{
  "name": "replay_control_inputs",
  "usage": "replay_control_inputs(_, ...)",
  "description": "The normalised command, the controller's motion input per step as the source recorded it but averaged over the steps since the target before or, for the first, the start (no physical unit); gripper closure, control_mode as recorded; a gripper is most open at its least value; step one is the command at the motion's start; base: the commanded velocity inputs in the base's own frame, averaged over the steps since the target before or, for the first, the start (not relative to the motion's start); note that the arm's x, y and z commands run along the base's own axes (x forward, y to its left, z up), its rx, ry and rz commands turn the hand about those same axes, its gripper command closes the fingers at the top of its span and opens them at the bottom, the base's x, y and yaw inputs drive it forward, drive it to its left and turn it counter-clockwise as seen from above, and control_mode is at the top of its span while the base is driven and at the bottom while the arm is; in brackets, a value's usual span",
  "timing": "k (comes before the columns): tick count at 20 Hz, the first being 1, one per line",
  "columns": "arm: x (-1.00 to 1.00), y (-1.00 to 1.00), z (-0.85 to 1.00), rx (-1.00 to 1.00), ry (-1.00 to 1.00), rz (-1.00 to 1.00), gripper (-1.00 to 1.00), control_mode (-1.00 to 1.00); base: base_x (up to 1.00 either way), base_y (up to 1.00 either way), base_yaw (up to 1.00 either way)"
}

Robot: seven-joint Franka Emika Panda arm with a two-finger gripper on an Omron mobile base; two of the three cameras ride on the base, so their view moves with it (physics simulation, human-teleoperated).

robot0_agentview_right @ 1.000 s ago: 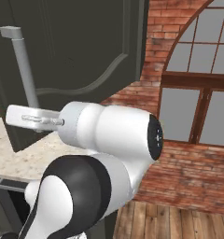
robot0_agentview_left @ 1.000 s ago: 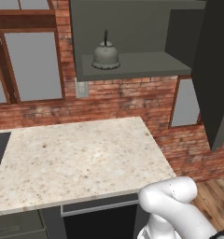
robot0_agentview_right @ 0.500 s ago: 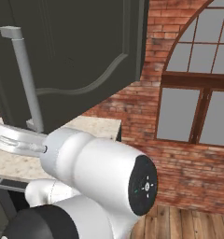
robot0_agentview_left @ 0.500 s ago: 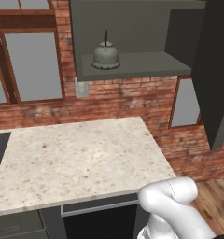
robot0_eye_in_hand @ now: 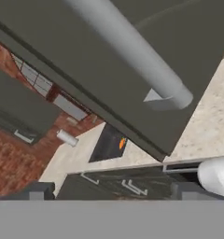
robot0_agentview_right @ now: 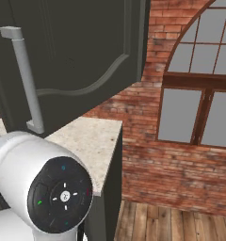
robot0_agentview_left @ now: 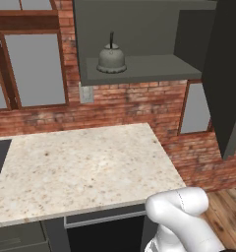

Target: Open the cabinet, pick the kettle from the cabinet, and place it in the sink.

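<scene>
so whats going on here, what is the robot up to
The cabinet door is already swung open, and the kettle sits on its shelf, untouched. The white arm is low beside the counter. In the hand view the door's silver bar handle runs close overhead, and the fingers hold nothing. The sink shows past the counter, with a small orange thing in it. Picking up the kettle is not yet done.
</scene>
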Motion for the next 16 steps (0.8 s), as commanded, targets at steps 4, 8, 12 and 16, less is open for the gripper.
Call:
replay_control_inputs(4, -0.15, 0.49, -0.01, 0.00, 0.17, -0.14, -1.00, -1.00, 0.00, 0.00, 0.00)
replay_control_inputs(8, -0.05, 0.58, -0.04, 0.00, 0.16, -0.14, -1.00, -1.00, 0.00, 0.00, 0.00)
replay_control_inputs(12, 0.11, 0.57, -0.02, 0.00, 0.06, -0.21, -1.00, -1.00, 0.00, 0.00, 0.00)
replay_control_inputs(16, 0.27, 0.48, 0.00, 0.00, 0.01, -0.29, -1.00, -1.00, 0.00, 0.00, 0.00)
